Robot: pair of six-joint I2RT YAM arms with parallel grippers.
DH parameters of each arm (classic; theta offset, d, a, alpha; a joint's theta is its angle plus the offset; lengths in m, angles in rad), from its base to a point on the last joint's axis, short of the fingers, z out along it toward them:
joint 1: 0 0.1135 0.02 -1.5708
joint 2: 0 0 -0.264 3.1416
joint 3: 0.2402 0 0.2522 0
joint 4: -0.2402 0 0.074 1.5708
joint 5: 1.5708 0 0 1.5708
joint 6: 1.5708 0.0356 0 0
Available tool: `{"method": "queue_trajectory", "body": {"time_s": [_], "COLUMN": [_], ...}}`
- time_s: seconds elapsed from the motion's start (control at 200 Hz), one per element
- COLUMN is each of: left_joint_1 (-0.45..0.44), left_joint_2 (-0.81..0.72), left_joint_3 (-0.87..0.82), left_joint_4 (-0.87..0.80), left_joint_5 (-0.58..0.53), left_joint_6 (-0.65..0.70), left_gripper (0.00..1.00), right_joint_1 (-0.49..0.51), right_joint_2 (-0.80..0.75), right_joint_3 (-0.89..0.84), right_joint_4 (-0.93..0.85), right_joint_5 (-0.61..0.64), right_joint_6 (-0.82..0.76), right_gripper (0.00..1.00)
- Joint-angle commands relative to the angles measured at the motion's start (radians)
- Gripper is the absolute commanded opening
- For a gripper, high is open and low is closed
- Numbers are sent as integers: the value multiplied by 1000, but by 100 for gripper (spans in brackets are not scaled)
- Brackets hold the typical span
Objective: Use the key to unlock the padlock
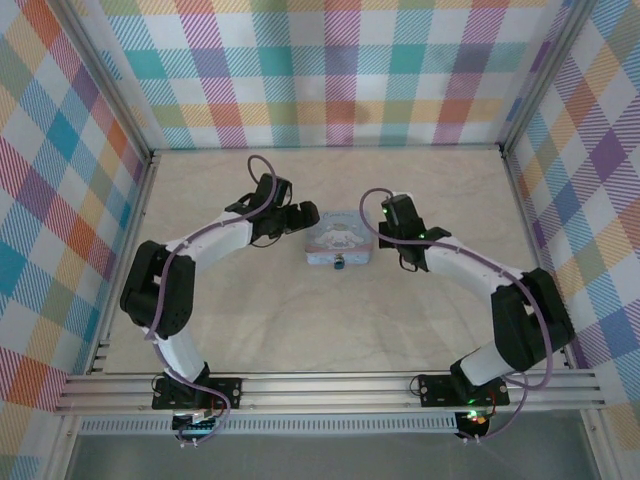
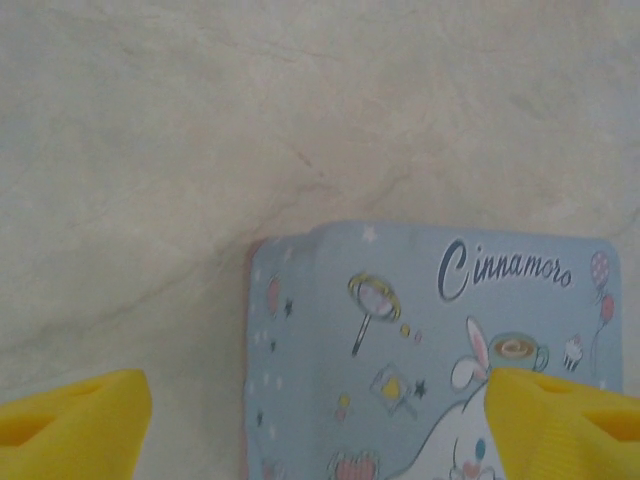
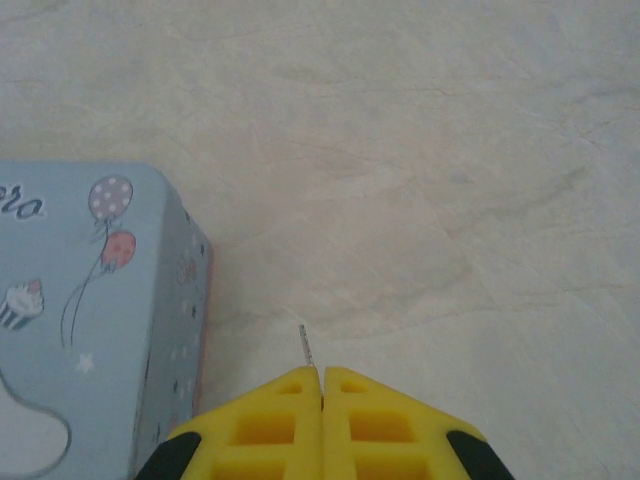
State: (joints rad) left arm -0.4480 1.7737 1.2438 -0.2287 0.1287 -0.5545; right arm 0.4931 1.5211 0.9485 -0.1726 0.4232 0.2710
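Observation:
A tiny dark padlock (image 1: 341, 264) sits at the near edge of the pale blue tin (image 1: 338, 243) in the middle of the table. My left gripper (image 1: 300, 218) is open at the tin's left end. Its yellow fingers (image 2: 75, 420) stand wide apart, one over the bare table and the other over the tin's lid (image 2: 400, 340). My right gripper (image 3: 321, 385) is shut on the key (image 3: 307, 345), whose thin metal blade sticks out past the fingertips. It hovers just right of the tin (image 3: 90, 300), above the tabletop. In the top view this gripper (image 1: 408, 262) is near the tin's right side.
The pale marble-patterned tabletop (image 1: 250, 320) is walled by checked panels on three sides. An aluminium rail (image 1: 330, 385) with both arm bases runs along the near edge.

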Motion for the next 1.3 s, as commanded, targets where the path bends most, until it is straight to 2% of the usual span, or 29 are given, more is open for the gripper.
{"method": "queue_trajectory", "body": {"time_s": [0.0, 0.245, 0.445, 0.585, 0.8, 1.005, 1.175, 1.3], "left_joint_1": [19, 19, 19, 19, 19, 36, 40, 40], "left_joint_2": [56, 160, 168, 161, 143, 28, -125, -235], "left_joint_3": [56, 141, 137, 128, 105, 17, -95, -181], "left_joint_4": [61, 52, 60, 59, 51, 51, 43, 53], "left_joint_5": [73, 140, 167, 163, 137, 67, 41, 97], "left_joint_6": [-18, -18, -17, -10, -4, 2, 25, 30], "left_gripper": [83, 76, 70, 70, 74, 100, 100, 100], "right_joint_1": [-8, -5, 33, 62, 99, 76, 38, 14], "right_joint_2": [64, 145, 141, 110, 31, -31, -78, -77], "right_joint_3": [53, 85, 58, 15, -26, -5, 36, 95], "right_joint_4": [31, 32, 32, 39, 7, -79, -130, -154], "right_joint_5": [-46, -130, -181, -194, -181, -130, -131, -187], "right_joint_6": [-16, 4, -3, 8, 29, 24, -4, -33], "right_gripper": [0, 0, 0, 0, 0, 0, 0, 0]}}
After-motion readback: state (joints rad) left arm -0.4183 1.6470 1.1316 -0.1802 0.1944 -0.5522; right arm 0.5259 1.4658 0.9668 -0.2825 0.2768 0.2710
